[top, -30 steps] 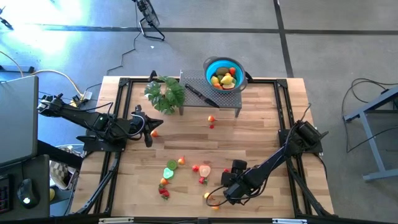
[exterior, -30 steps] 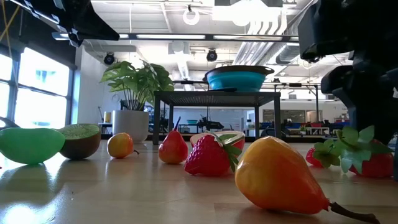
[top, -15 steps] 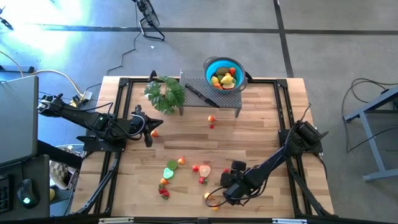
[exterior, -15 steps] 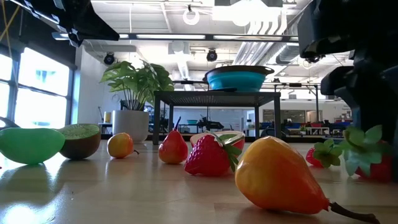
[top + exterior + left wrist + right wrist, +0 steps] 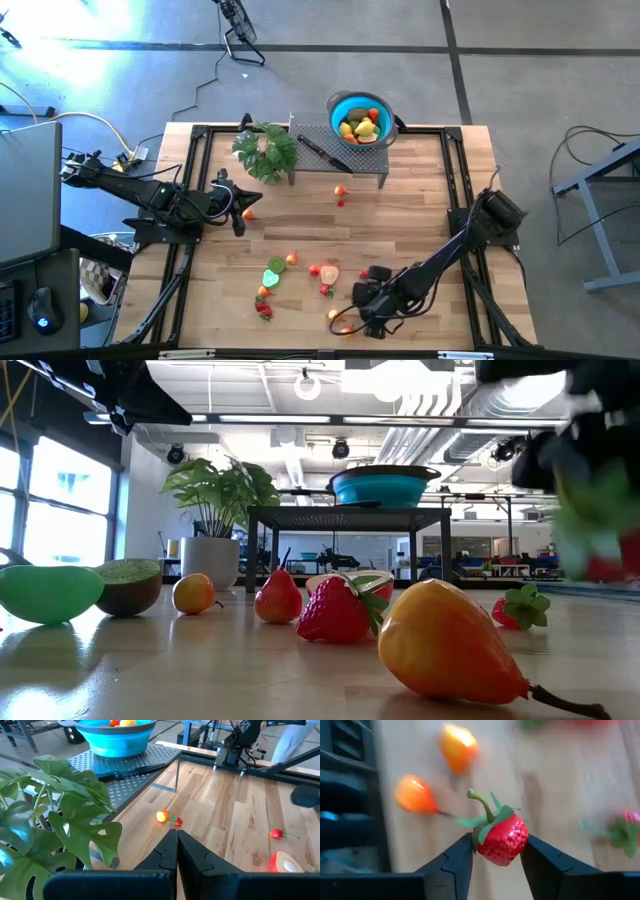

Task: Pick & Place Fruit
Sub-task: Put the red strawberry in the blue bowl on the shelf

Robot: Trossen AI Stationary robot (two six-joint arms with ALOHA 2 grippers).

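Note:
My right gripper (image 5: 365,312) hangs over the table's near edge, right of the middle, shut on a red strawberry (image 5: 501,839) with a green leafy cap; the low view shows the strawberry (image 5: 600,545) blurred, above the tabletop. Several small fruits (image 5: 325,272) lie on the wood near it, among them an orange pear-shaped one (image 5: 450,640). The blue bowl (image 5: 360,118) holds fruit and stands on a grey perforated rack (image 5: 345,160) at the far edge. My left gripper (image 5: 240,208) waits shut at the table's left, with nothing between its fingers (image 5: 176,851). My right gripper pinches the strawberry's red body (image 5: 481,847) between its two fingers (image 5: 451,865), one on each side. The fingers slant down from above. The strawberry is lifted clear of the table, its leafy cap and stem (image 5: 482,806) pointing away from the fingers.
A bushy green plant (image 5: 268,150) stands at the rack's left end, and a black-handled knife (image 5: 322,153) lies on the rack. Two small fruits (image 5: 340,195) lie in front of the rack. Black frame rails (image 5: 190,190) run along the table's sides.
My right gripper has risen and tipped. The strawberry, which sat on the table a second ago, has gone up with it and now hangs clear of the wood.

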